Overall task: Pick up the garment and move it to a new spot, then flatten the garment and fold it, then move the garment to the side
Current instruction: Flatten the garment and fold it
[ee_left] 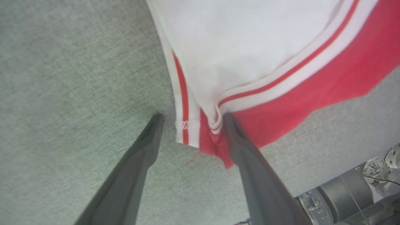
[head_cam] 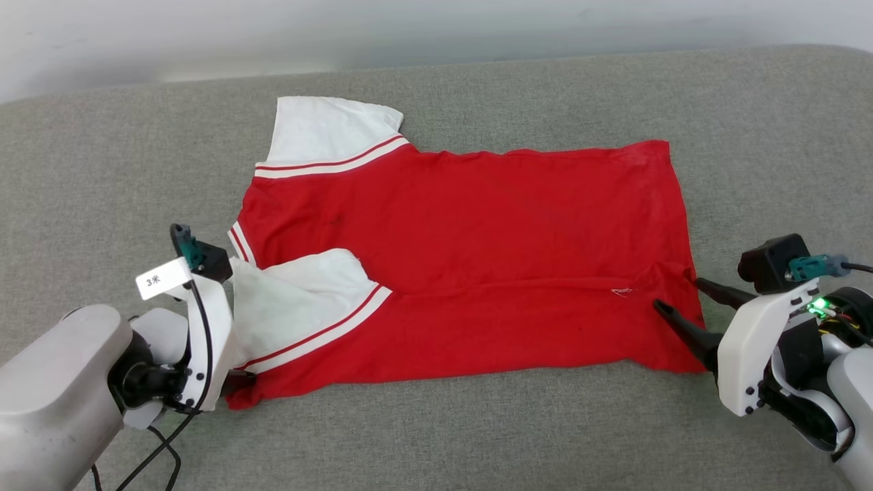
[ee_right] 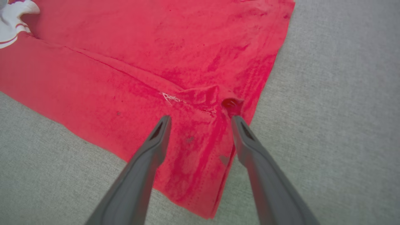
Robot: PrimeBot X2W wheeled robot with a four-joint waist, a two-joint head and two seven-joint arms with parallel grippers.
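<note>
The garment [head_cam: 464, 232] lies spread on the grey cloth surface, plain red side up. One white sleeve points to the far side, and the near strip is folded up over the body with the other white sleeve on top. My left gripper [head_cam: 235, 382] stands open at the garment's near left corner. In the left wrist view its fingertips [ee_left: 157, 117] straddle the striped cuff and red corner of the garment [ee_left: 265, 47]. My right gripper [head_cam: 678, 293] is open over the right hem. There its fingers [ee_right: 156, 147] stand either side of the fold's bunched end on the garment [ee_right: 156, 47].
The grey cloth surface [head_cam: 436, 436] runs wide on all sides of the shirt, with a pale wall [head_cam: 273, 34] behind its far edge. Parts of the robot's base [ee_left: 343, 197] show low in the left wrist view.
</note>
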